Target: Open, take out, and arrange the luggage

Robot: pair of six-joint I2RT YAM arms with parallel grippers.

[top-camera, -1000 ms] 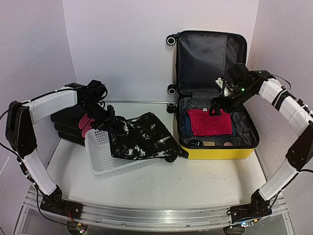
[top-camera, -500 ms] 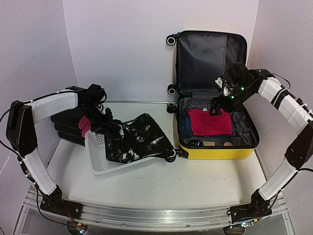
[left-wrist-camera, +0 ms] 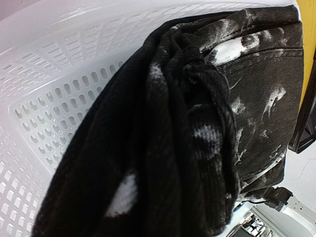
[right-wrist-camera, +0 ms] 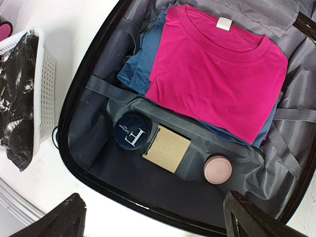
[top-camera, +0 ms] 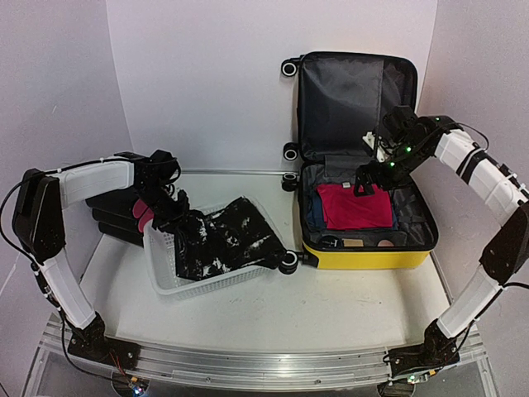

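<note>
Left claw (top-camera: 171, 213): clenched on the bunched end of the jeans (top-camera: 227, 240). Fingers buried in cloth in the wrist view, but the cloth has followed the claw over the past second, so I take it as gripped.

Change: a second ago the jeans hung higher and spilled over the basket's (top-camera: 165, 277) right rim. Now the claw has dropped and drawn left, and most of the cloth lies inside the basket; one end still droops over the right rim.

Right claw (top-camera: 364, 179): released, jaws spread wide, hovering over the pink shirt (top-camera: 355, 205). Hardly moved in that second.

Luggage (top-camera: 368, 256): at right, lying open, lid propped up against the back wall. Still packed: pink shirt on blue clothes (right-wrist-camera: 140, 69), with a navy tin (right-wrist-camera: 131, 134), tan card (right-wrist-camera: 167, 148) and pink pot (right-wrist-camera: 217, 168) along the near wall.

Reading: jeans nearly stowed, release is likely next. Unpacking is early; the shirt looks the next pick.
</note>
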